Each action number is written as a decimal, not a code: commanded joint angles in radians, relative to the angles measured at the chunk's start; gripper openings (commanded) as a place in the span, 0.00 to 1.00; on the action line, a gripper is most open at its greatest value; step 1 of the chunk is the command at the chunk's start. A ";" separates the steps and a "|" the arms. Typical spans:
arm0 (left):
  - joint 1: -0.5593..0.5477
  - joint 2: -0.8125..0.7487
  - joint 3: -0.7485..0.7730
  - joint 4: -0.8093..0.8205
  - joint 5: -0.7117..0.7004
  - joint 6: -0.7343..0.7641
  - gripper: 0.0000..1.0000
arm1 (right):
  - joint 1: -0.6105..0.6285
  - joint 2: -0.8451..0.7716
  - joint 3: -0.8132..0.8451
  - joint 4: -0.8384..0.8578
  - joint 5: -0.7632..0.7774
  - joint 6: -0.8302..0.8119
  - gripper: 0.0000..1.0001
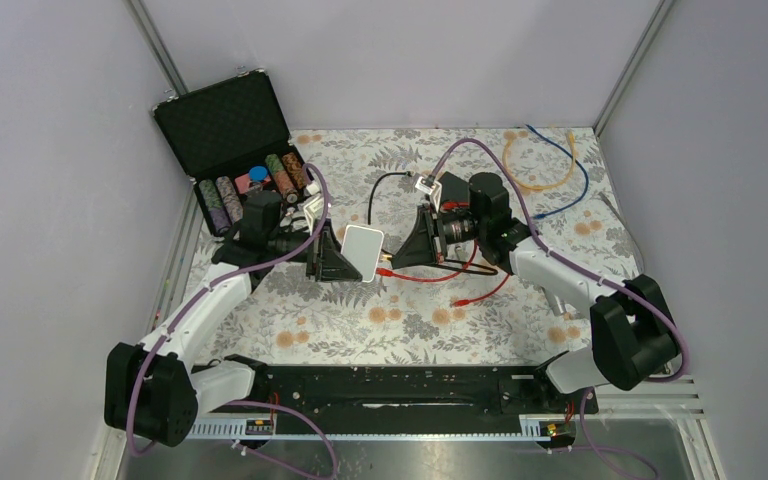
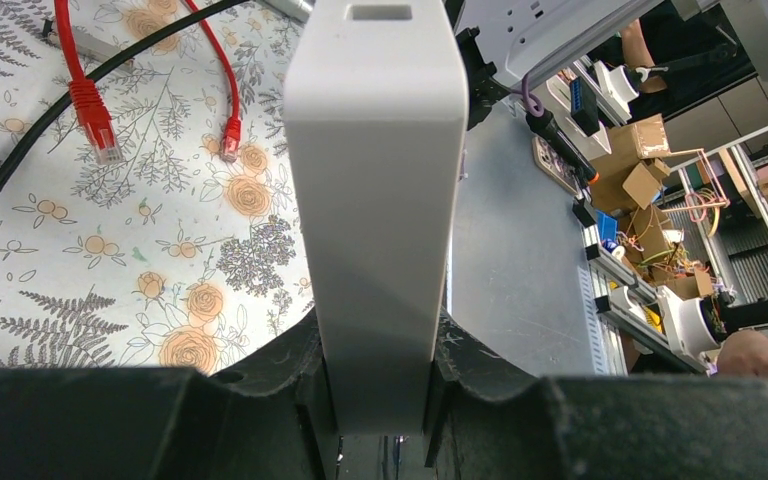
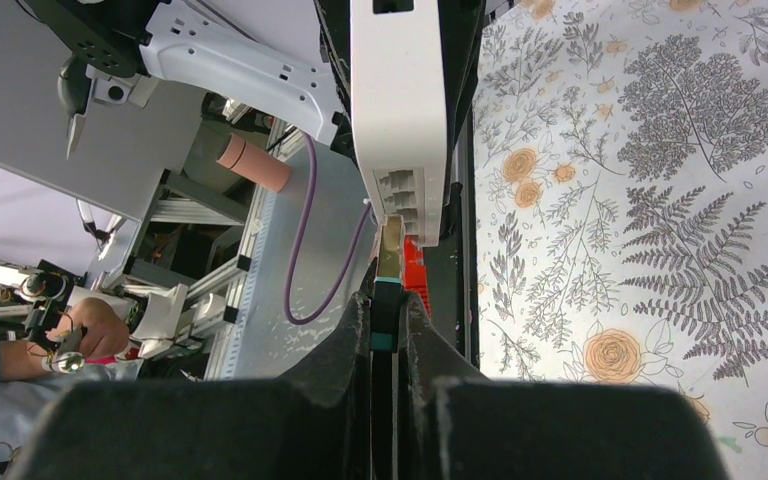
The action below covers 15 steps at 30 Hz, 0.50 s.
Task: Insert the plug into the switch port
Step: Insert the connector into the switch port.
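Note:
My left gripper (image 1: 345, 262) is shut on a white network switch (image 1: 365, 250) and holds it above the floral mat. In the left wrist view the switch (image 2: 378, 200) runs up from between the fingers. My right gripper (image 1: 405, 252) is shut on a black cable plug (image 3: 388, 280) with a clear gold tip. In the right wrist view the plug's tip touches the row of ports on the switch (image 3: 400, 110); whether it has entered a port I cannot tell. The black cable (image 1: 385, 180) loops away behind.
Red cables (image 1: 465, 280) lie on the mat under the right arm, their plugs (image 2: 93, 110) showing in the left wrist view. An open black case of poker chips (image 1: 245, 150) stands at the back left. Orange and blue cables (image 1: 550, 170) lie at the back right.

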<state>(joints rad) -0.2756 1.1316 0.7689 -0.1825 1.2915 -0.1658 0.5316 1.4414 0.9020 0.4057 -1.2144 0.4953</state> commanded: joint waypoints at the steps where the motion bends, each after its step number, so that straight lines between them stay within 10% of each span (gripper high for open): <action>1: 0.001 -0.040 -0.006 0.091 0.064 -0.015 0.00 | -0.005 0.008 0.016 0.086 -0.028 0.034 0.00; 15: -0.002 -0.023 -0.005 0.108 0.056 -0.034 0.00 | -0.002 0.024 -0.011 0.201 -0.059 0.116 0.00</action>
<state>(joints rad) -0.2756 1.1133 0.7586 -0.1394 1.3087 -0.2001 0.5308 1.4780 0.8867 0.5274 -1.2404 0.5846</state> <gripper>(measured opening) 0.276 0.087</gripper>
